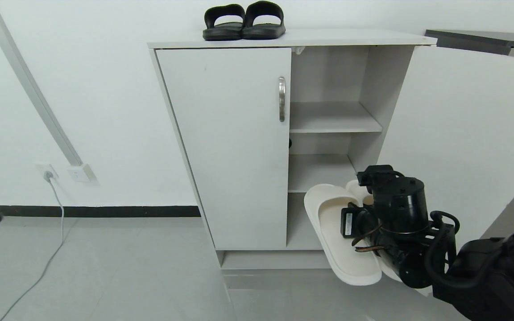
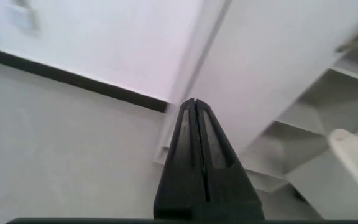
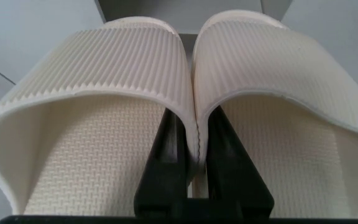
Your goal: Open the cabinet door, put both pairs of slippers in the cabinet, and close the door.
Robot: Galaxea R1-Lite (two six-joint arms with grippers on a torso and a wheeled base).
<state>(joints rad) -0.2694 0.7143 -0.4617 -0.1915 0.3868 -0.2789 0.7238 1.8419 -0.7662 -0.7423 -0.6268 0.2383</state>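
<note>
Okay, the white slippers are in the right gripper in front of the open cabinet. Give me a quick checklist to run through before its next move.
1. Right door open: ok.
2. Both white slippers pinched by their straps in the right gripper jaws: ok.
3. Slippers facing the open shelves: ok.
4. Toes past the cabinet front: cannot tell.
5. Left gripper off to the side, jaws shut: ok.
6. Black slippers stowed: not ok, they sit on the cabinet top.
</note>
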